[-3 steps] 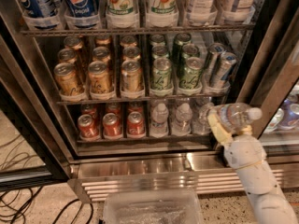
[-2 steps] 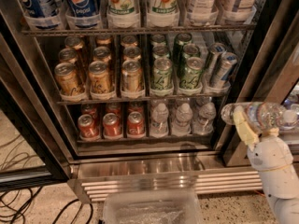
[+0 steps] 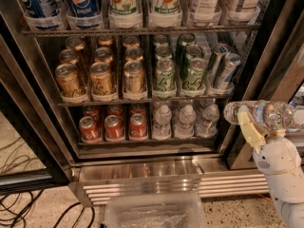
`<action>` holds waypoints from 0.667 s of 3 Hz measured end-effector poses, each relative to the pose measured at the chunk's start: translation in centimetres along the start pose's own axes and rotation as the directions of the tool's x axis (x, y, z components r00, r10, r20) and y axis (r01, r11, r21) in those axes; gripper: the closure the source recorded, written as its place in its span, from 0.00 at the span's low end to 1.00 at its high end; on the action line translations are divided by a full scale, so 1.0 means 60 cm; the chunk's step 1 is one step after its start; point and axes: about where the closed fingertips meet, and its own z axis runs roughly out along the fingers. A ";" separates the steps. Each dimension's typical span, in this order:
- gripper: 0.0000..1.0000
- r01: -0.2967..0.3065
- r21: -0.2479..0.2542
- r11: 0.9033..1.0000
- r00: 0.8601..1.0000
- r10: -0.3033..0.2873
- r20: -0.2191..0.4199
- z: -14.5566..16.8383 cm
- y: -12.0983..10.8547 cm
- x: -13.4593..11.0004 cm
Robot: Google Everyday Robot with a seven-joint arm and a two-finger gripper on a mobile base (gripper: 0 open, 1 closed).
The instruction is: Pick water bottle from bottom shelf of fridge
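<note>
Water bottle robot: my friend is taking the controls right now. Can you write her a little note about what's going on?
Claw: shut on the water bottle, which it holds sideways at the right of the camera view, outside the fridge and level with its lowest rack.
Bottom shelf: three matching bottles stand on the right and red cans on the left.
Done: the bottle is off the shelf and clear of the opening.
Left: probably just keep the grip firm and hold the bottle away from the frame. I see nothing else to pick.
</note>
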 end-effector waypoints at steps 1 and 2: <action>1.00 -0.019 -0.037 0.999 1.000 0.019 -0.002 -0.003 0.032 0.033; 1.00 -0.072 -0.155 0.985 0.996 0.062 -0.063 -0.002 0.106 0.085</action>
